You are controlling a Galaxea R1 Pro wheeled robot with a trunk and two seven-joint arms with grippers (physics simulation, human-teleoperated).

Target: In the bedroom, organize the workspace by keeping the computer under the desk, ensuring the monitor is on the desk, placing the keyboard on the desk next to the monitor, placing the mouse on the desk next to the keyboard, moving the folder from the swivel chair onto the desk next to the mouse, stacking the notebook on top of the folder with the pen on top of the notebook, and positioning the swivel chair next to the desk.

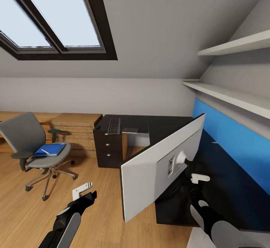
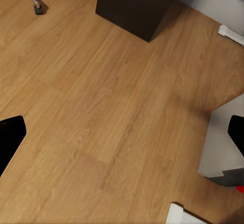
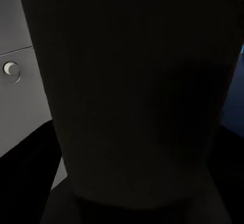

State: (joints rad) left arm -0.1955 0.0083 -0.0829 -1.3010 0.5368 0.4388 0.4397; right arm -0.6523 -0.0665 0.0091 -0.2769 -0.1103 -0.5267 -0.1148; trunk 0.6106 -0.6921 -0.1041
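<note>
Monitor (image 1: 150,173) stands on the bench (image 1: 165,122) with its silver-white back to the head camera, tilted, its white stand mount showing on that back. Right gripper (image 1: 199,178) sits just behind that back, close beside the mount; whether its jaws are apart or clamped cannot be told, since the right wrist view is almost wholly dark, with a grey panel and one round button at its edge. Left gripper (image 1: 83,191) hangs over the wooden floor (image 2: 101,107), well apart from the monitor, jaws spread wide with nothing between them; its wrist view shows bare boards, the black drawer unit (image 2: 137,5) and a chair caster. Keyboard (image 1: 113,126) lies on the far end of the bench, above the drawers. Swivel chair (image 1: 32,146) stands on the floor well left of the bench, carrying a blue folder (image 1: 49,150) with a white pen (image 1: 45,151) on top.
</note>
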